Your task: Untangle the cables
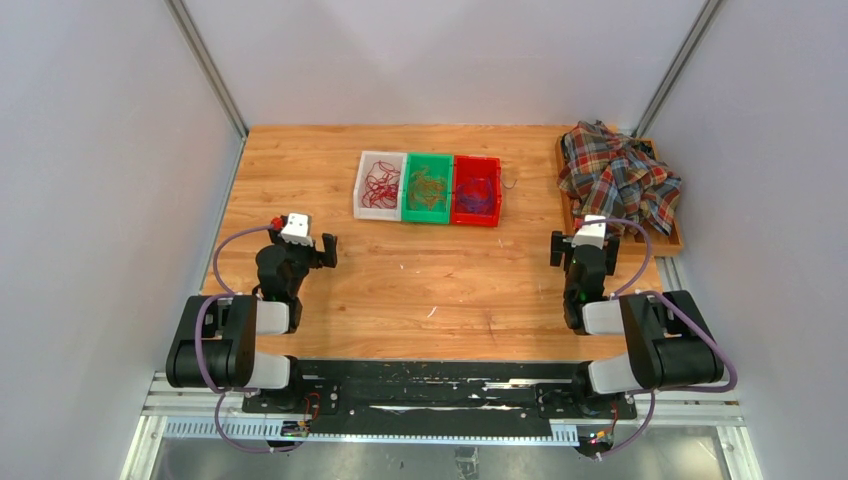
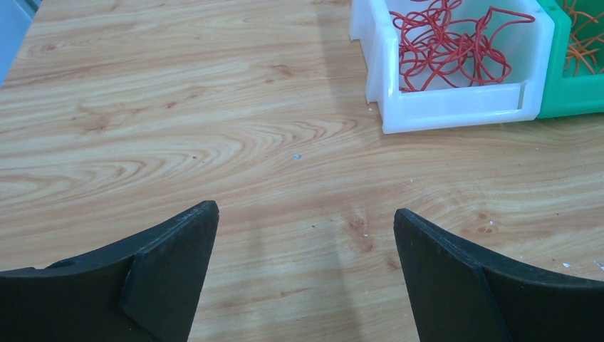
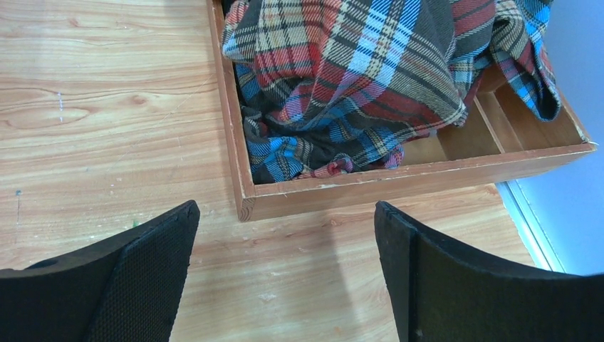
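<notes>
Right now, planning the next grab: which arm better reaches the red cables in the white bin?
Left. The left gripper, open, faces the white bin with the red cables; the right gripper faces the tray of plaid cloth.

We see a table (image 1: 440, 290) of grained wood with a soft sheen. The white bin (image 2: 456, 110), green bin (image 2: 573, 96) and red bin (image 1: 476, 220) are smooth, glossy plastic. The cables (image 2: 449, 50) look thin and smooth-coated. We note woven plaid cloth (image 3: 342, 64) and a matt wooden tray (image 3: 399, 182). The right gripper (image 3: 285, 214) has matt black fingers (image 3: 142, 278), one finely dimpled.
</notes>
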Motion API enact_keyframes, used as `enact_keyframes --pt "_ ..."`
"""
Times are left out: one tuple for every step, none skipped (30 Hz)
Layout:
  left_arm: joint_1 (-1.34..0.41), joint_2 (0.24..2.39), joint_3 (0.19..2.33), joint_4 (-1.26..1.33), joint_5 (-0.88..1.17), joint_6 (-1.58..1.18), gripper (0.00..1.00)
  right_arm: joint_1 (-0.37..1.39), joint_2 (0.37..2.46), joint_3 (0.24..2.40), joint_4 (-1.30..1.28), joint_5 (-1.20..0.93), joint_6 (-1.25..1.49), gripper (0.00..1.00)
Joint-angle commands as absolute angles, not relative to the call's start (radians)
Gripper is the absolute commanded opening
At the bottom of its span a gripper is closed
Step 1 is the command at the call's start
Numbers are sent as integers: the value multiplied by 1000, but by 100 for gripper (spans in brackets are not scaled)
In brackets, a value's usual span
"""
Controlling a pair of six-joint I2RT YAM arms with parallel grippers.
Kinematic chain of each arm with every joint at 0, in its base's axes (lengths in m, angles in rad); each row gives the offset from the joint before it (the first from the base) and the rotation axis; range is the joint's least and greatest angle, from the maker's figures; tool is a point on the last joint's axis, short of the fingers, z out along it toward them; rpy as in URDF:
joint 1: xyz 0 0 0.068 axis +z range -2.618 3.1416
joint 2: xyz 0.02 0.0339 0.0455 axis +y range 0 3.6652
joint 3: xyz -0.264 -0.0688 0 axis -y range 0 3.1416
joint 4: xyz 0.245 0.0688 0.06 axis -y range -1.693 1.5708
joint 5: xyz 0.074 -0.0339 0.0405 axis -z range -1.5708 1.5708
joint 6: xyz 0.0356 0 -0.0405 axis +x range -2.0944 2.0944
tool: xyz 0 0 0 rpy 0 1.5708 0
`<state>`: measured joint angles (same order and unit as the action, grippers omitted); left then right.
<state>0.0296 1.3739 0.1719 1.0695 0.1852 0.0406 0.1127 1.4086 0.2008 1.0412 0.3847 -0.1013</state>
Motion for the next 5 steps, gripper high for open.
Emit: enact_keyframes --pt "34 1371 175 1125 169 38 98 91 1423 218 1059 349 -82 92" --pt "33 1371 176 1125 169 38 98 89 1420 218 1054 345 -81 92" --pt "33 1371 175 1124 169 38 98 89 1419 216 1056 345 -82 92" --pt "34 1371 175 1125 170 38 98 89 1419 212 1063 345 -84 92" --pt "33 1371 175 1125 168 38 98 89 1418 209 1072 344 -86 92"
